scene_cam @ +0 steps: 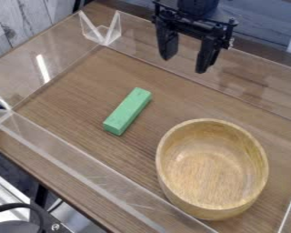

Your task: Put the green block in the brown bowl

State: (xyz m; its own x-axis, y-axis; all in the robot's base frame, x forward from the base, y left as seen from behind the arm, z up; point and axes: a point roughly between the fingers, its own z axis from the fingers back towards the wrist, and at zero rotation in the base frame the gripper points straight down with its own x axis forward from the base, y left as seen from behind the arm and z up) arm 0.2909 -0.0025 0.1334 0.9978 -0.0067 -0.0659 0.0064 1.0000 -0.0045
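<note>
A bright green block (127, 111) lies flat on the wooden table, slanted, a little left of centre. To its lower right sits the brown bowl (213, 168), round, light tan wood with a thick rim, and nothing shows inside it. My gripper (188, 55) hangs at the top of the view, pointing down, with its two black fingers spread apart and nothing between them. It is above and behind both the block and the bowl, touching neither.
Low clear acrylic walls (63, 155) run around the table's edges. A clear folded bracket (102, 30) stands at the back left corner. A white planked wall is behind.
</note>
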